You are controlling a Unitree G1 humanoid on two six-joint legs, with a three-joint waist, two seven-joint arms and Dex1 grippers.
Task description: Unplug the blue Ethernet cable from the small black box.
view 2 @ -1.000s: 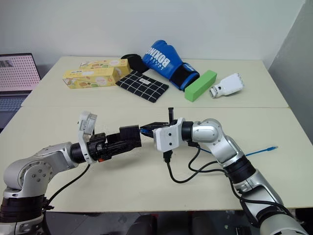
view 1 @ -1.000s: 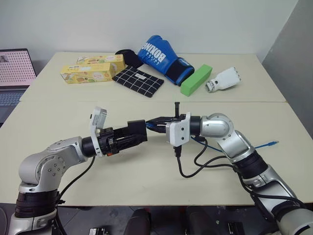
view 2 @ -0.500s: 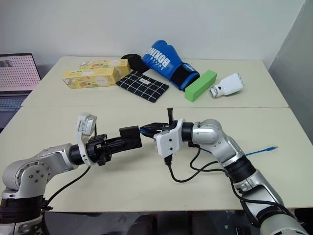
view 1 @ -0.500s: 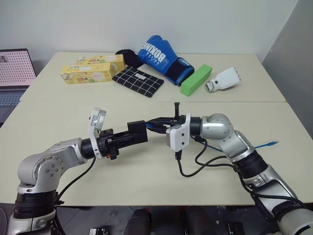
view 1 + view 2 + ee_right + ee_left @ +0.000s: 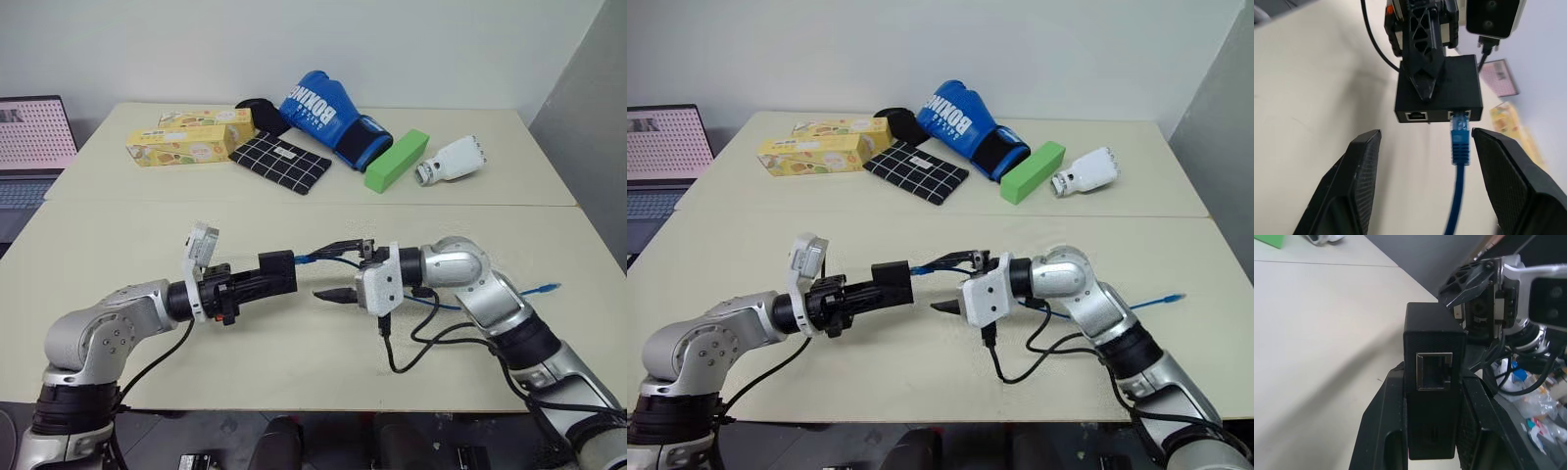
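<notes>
Now the left hand (image 5: 279, 276) grips the small black box (image 5: 277, 270) above the table (image 5: 118, 235); the blue Ethernet cable (image 5: 1459, 137) sits plugged into it, between the open right hand's (image 5: 343, 268) fingers (image 5: 1347, 191).

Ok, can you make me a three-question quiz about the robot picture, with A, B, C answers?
1. Where is the small black box? A in the left gripper; B on the laptop; C under the glove.
2. How many ports show on its side? A one; B two; C four.
3. Near the blue Ethernet cable, the right gripper is: A shut; B open; C holding a block.
Answers: 1 A, it is clamped there. 2 B, one empty, one with the plug. 3 B, its jaws stand apart on either side of the cable.
</notes>
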